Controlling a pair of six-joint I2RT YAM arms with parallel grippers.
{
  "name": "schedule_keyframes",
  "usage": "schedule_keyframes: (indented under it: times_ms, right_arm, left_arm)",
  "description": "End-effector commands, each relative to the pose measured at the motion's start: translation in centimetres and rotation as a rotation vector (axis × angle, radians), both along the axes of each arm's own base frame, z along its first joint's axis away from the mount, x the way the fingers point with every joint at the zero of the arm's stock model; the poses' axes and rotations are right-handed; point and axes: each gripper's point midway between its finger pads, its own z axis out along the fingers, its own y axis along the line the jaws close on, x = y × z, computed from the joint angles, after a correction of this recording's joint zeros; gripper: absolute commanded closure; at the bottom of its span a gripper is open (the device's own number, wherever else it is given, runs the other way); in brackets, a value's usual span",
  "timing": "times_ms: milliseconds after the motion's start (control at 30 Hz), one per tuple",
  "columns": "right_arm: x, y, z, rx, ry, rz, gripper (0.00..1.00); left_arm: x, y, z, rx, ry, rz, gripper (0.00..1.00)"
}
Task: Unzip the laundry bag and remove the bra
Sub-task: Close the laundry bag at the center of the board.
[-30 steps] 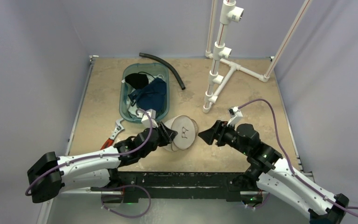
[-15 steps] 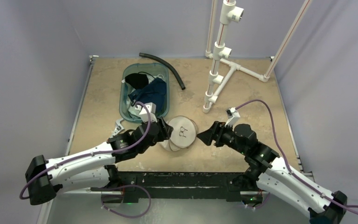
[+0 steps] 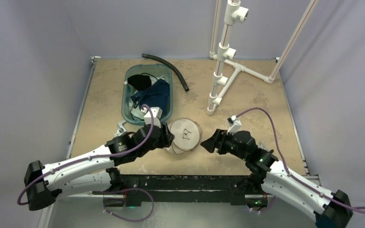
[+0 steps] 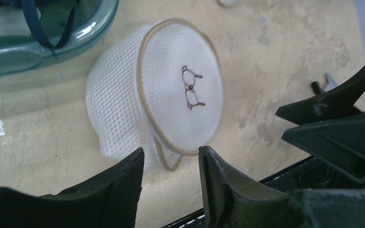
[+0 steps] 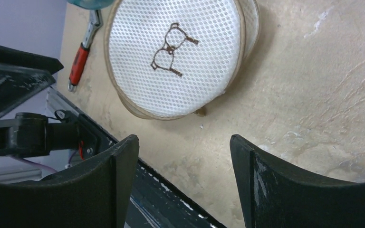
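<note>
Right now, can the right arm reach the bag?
Probably yes: the open right claw faces the bag from close by, and nothing stands between them.

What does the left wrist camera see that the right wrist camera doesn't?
Only the left wrist camera looks inside the teal tub, where there is a dark blue strap. Only the right wrist camera shows the red-handled tool by the table's edge. Both show the white laundry bag with its little drawing, resting on the tan table, and both show the open left claw and open right claw.
</note>
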Motion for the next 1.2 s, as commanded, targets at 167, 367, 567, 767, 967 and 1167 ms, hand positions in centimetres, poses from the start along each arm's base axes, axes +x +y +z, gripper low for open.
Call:
schedule_keyframes:
  times_ms: [167,367,567,767,967,1167]
  right_arm:
    - [1.5,2.2,-0.7,0.100,0.028,-0.029,0.28]
    - [3.7,2.8,-2.4,0.078,0.081,-0.116,0.28]
    - [5.5,3.9,-3.6,0.044,0.128,-0.157,0.31]
    - [6.6,4.3,-4.3,0.043,0.151,-0.190,0.33]
    - [7.0,4.5,-5.8,0.036,0.203,-0.190,0.34]
    - [6.7,5.7,-6.5,0.061,0.247,-0.152,0.46]
  left_arm:
    - [-1.5,-0.9,-3.3,-0.038,0.062,-0.046,0.54]
    - [-1.6,-1.5,-5.3,-0.018,0.100,-0.044,0.54]
    - [-1.3,-1.0,-6.3,-0.007,0.097,-0.011,0.55]
    - [-1.2,-0.7,-6.6,0.002,0.096,0.002,0.55]
    - [-1.3,-0.9,-6.4,-0.003,0.094,-0.004,0.55]
    - [-1.4,-0.9,-6.3,-0.014,0.096,-0.009,0.55]
